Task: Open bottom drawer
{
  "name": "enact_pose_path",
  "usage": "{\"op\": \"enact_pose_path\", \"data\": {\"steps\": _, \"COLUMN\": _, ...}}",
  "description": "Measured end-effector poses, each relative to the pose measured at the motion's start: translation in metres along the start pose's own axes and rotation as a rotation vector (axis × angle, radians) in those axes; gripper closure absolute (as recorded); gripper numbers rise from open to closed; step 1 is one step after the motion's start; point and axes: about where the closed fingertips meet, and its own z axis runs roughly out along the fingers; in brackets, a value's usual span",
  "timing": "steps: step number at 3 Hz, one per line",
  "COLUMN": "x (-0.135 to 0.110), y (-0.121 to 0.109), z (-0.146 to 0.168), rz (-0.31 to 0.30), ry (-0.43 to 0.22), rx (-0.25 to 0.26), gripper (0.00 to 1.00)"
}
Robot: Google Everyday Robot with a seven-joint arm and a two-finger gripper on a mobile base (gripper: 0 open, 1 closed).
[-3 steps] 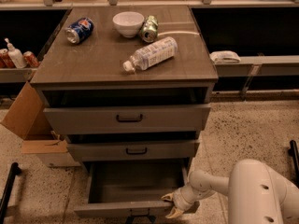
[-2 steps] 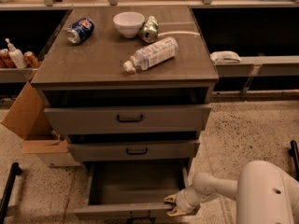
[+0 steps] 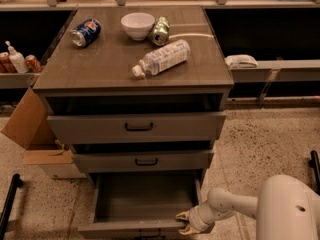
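Observation:
The bottom drawer of the grey wood-grain cabinet stands pulled far out, its plain grey inside bare. Its front edge runs along the bottom of the view; the handle is barely visible at the frame edge. My gripper sits at the right end of that front edge, its tan fingertips closed on the edge from above and below. My white arm reaches in from the lower right.
The middle drawer and top drawer are slightly ajar. On top lie a plastic bottle, a white bowl, a green can and a blue can. A cardboard box stands left.
My gripper and arm have shifted slightly right and down along the drawer's front edge. The drawer stays out about as far as before.

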Motion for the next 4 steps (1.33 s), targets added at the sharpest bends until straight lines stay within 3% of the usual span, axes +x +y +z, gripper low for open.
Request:
{"op": "enact_pose_path", "data": {"steps": 1, "x": -0.003, "y": 0.029, "z": 0.009, "rz": 0.012, "ry": -0.071, "rx": 0.028, "gripper": 1.0}}
{"op": "enact_pose_path", "data": {"steps": 2, "x": -0.006, "y": 0.031, "z": 0.008, "rz": 0.013, "ry": -0.071, "rx": 0.028, "gripper": 1.0}}
{"op": "enact_pose_path", "data": {"steps": 3, "x": -0.01, "y": 0.051, "z": 0.014, "rz": 0.029, "ry": -0.131, "rx": 0.037, "gripper": 0.74}}
{"op": "enact_pose_path", "data": {"steps": 4, "x": -0.012, "y": 0.051, "z": 0.011, "rz": 0.029, "ry": -0.131, "rx": 0.037, "gripper": 0.5}}
